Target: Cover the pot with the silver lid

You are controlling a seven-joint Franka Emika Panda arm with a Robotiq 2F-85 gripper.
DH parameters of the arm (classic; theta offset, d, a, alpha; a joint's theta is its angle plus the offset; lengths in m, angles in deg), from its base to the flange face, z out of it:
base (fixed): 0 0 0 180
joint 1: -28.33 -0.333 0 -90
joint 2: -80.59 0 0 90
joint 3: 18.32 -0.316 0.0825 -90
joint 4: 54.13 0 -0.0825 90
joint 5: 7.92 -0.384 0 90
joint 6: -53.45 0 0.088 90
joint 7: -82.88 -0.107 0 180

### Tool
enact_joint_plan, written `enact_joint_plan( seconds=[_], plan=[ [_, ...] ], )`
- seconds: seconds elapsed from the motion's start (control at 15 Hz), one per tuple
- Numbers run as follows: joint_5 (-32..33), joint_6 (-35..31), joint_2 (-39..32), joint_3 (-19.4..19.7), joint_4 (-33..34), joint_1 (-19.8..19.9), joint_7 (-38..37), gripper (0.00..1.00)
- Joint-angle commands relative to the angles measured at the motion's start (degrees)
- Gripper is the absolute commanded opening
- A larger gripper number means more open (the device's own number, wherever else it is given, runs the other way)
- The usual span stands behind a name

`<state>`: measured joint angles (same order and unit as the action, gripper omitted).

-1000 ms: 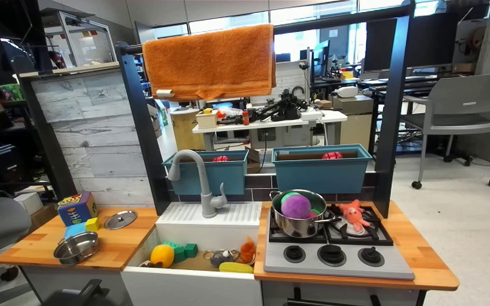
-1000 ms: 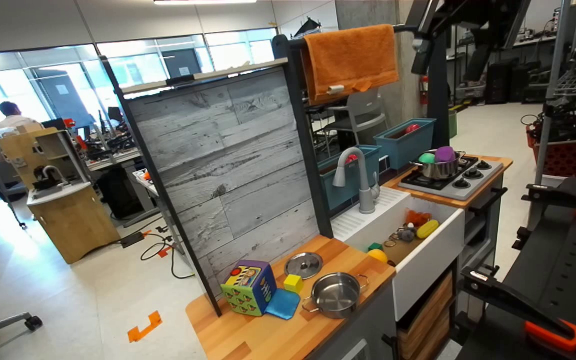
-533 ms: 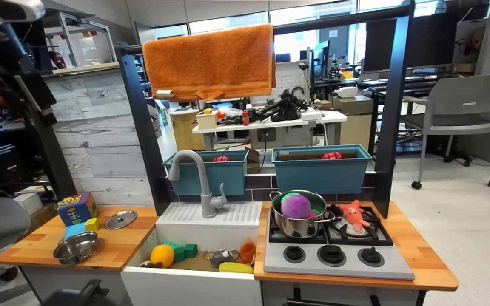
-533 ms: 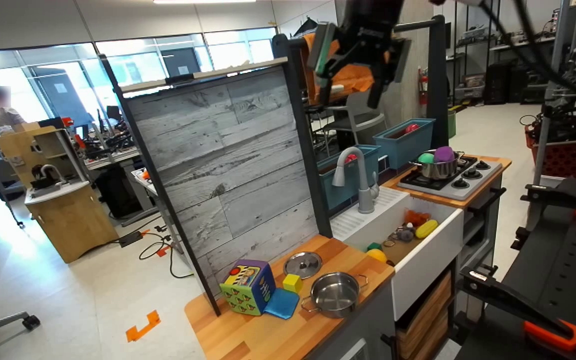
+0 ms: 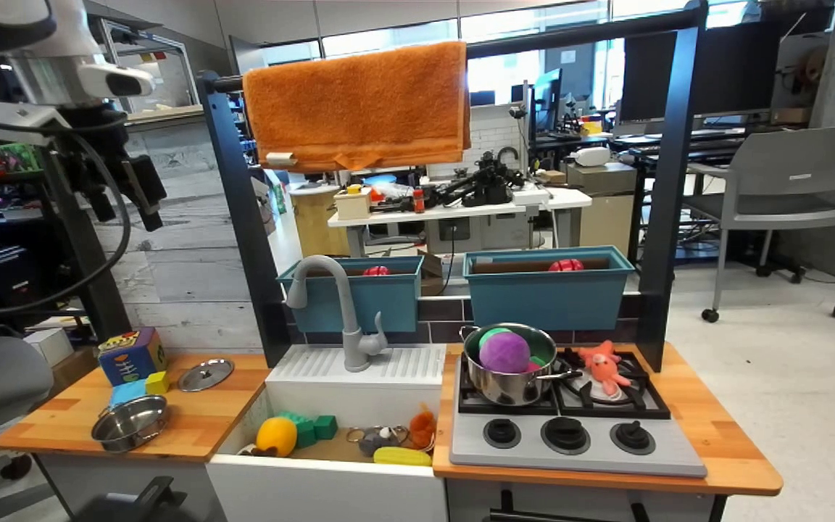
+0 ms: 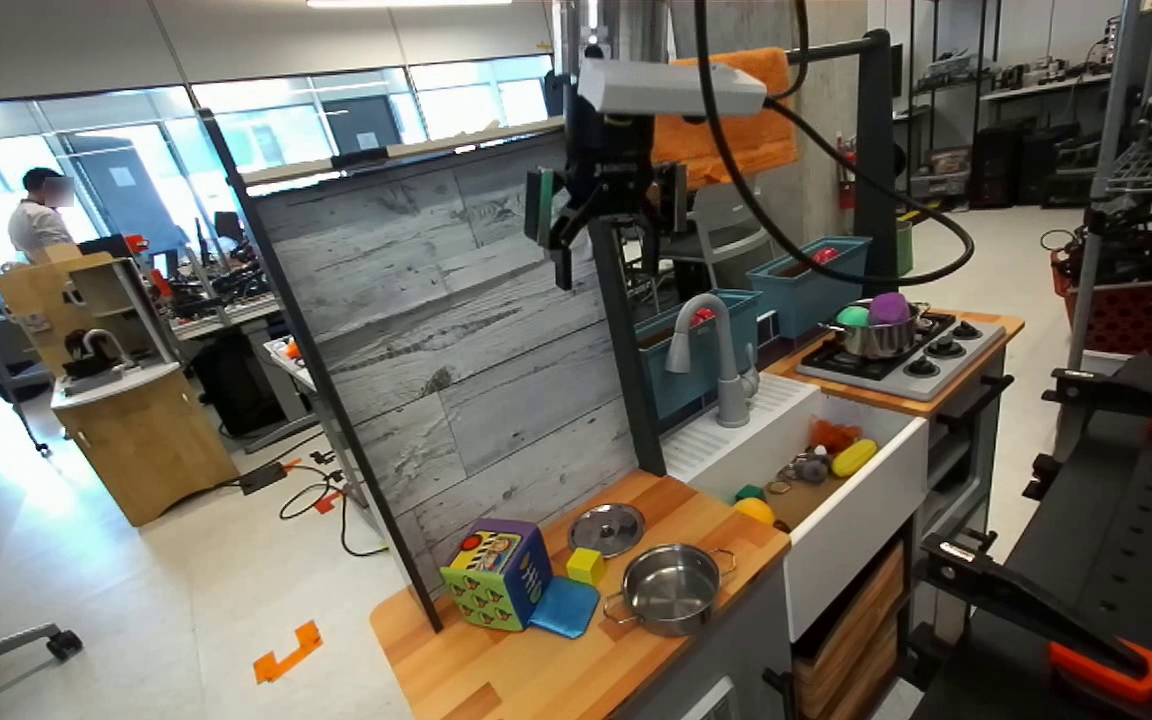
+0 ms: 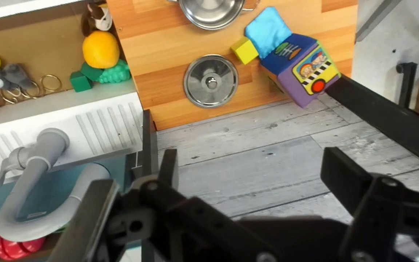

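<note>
I hold my tool [image 6: 606, 268] spread wide, well above the wooden surface [image 6: 526, 680]. Below the tool I see the silver lid [image 7: 211, 80] lying flat; beyond the lid, farther from my tool, the pot [image 7: 212, 11] stands upright.

Shiny silver lid [image 6: 607, 530], flat and knob-up, near the open steel pot [image 6: 671, 592] (upright, two-handled) on the wooden counter [image 6: 526, 685].

In exterior view, sink [image 5: 325, 484] head-on; in exterior view, counter [image 6: 556, 672] obliquely; wrist view downward, closer; silver lid [image 7: 211, 81] shared.
</note>
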<state>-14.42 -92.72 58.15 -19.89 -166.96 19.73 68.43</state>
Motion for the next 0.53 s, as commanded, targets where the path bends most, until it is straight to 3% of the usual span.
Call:
enact_joint_plan(
  seconds=[0.0,0.47],
  plan=[
    [3.6,7.8,-6.3,1.5,8.7,-0.1,-1.9,1.00],
    [3.8,2.0,-10.2,1.2,7.0,-0.1,0.0,1.00]
  ],
)
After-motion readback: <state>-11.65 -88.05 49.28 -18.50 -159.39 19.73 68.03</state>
